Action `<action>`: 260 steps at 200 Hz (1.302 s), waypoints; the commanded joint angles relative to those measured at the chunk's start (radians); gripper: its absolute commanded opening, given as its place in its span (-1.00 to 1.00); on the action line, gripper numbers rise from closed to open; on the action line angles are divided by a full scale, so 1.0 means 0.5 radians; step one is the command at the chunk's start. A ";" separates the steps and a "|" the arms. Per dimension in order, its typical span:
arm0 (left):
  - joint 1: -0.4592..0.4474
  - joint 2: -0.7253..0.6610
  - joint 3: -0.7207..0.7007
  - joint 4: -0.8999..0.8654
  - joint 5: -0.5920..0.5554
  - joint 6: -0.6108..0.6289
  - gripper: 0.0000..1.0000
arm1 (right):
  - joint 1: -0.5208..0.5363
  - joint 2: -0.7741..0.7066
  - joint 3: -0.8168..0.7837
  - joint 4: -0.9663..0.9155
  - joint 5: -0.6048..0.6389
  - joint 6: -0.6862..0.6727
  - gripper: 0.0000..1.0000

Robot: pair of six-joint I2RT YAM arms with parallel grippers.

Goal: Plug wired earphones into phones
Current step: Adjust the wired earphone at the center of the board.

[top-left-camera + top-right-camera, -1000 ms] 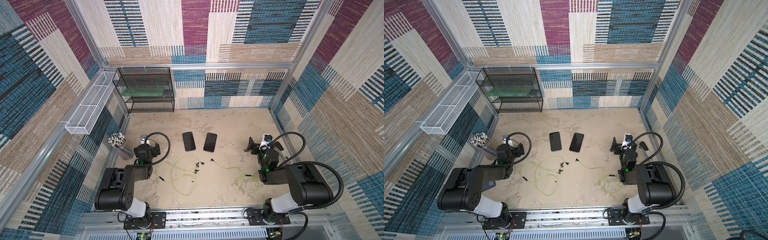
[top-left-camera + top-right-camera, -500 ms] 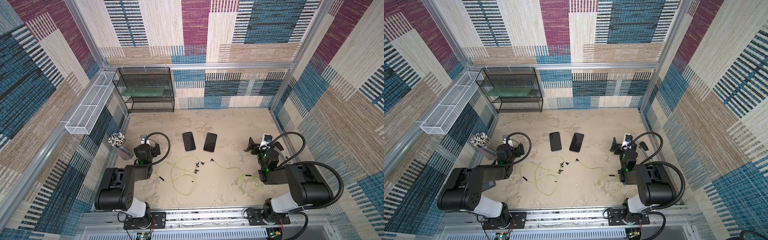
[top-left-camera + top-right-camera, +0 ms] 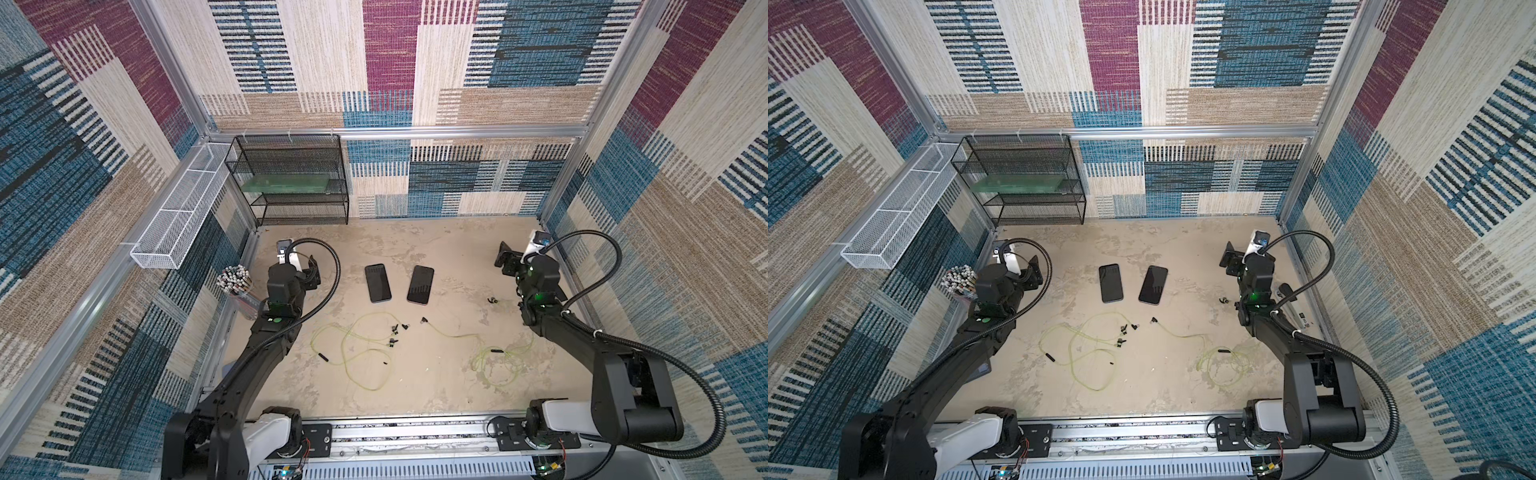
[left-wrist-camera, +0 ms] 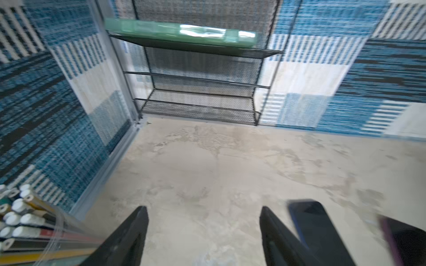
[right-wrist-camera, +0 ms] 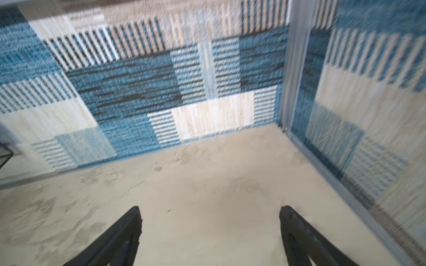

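Left wrist view showed the left end effector [image 4: 202, 208] with jaws apart and empty above bare worktop [image 4: 207, 165], the phones [image 4: 309, 221] just beside one finger and cut off by the frame edge. The right end effector [image 5: 209, 208] also stood wide apart, holding nothing, and faced a corner with no task thing in sight. In both top views the phones [image 3: 377, 283] lay flat side by side mid-worktop. The earphones [image 3: 395, 330] sprawled in loose overlapping loops nearer the robot, with a second set [image 3: 496, 351] coiled towards the right arm, all unplugged. Lifting one plug would likely drag the tangle. An unsecured phone could slide when pushed. The left arm could knock the pen cup [image 3: 235, 280] close beside it. Which black piece was a plug, the phones' ports, and a small black piece [image 3: 492, 300] were too small to make out, and both wrist views were blurred.
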 commanded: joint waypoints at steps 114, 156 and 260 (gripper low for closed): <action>-0.614 1.079 0.692 -1.157 0.968 0.456 0.22 | 0.944 -0.066 0.235 -1.740 -0.152 0.736 0.62; -0.836 1.341 0.896 -1.255 0.798 0.719 0.20 | 0.907 -0.035 0.262 -1.756 -0.195 0.677 0.60; -0.911 1.745 1.245 -1.401 0.640 0.747 -0.12 | 0.625 -0.406 -0.034 -1.672 -0.355 0.615 0.30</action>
